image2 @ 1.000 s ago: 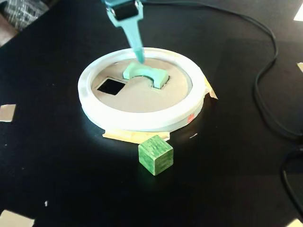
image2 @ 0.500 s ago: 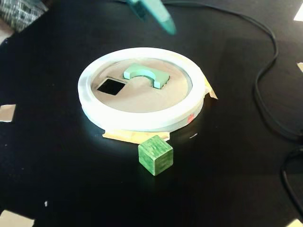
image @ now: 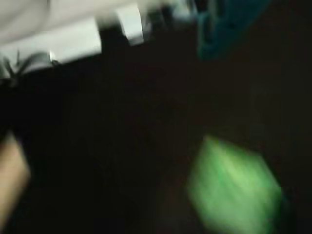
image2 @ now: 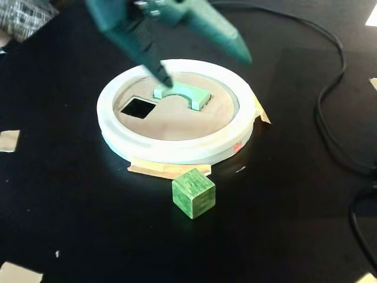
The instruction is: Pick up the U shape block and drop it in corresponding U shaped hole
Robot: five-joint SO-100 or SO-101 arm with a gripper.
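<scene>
In the fixed view the pale mint U shape block [image2: 182, 93] lies on the tan cardboard disc [image2: 177, 121], right of the square cutout [image2: 138, 108]. It sits over the U shaped hole, which it hides almost entirely. My teal gripper [image2: 206, 71] hovers above the back of the disc, motion-blurred and open wide. One fingertip is just above the block's left end and the other points right. Nothing is between the fingers. The wrist view is badly blurred, showing a teal finger [image: 229, 24] and a green smear.
A dark green cube [image2: 193, 193] stands on the black table in front of the white ring [image2: 171, 147]. Black cables [image2: 330, 106] run along the right side. Tan tape scraps [image2: 8, 140] lie at the left edge.
A second ago one finger touched the block. The gripper then lifted to the top edge, and now it has swung back down over the disc, open wide. The block stays put.
</scene>
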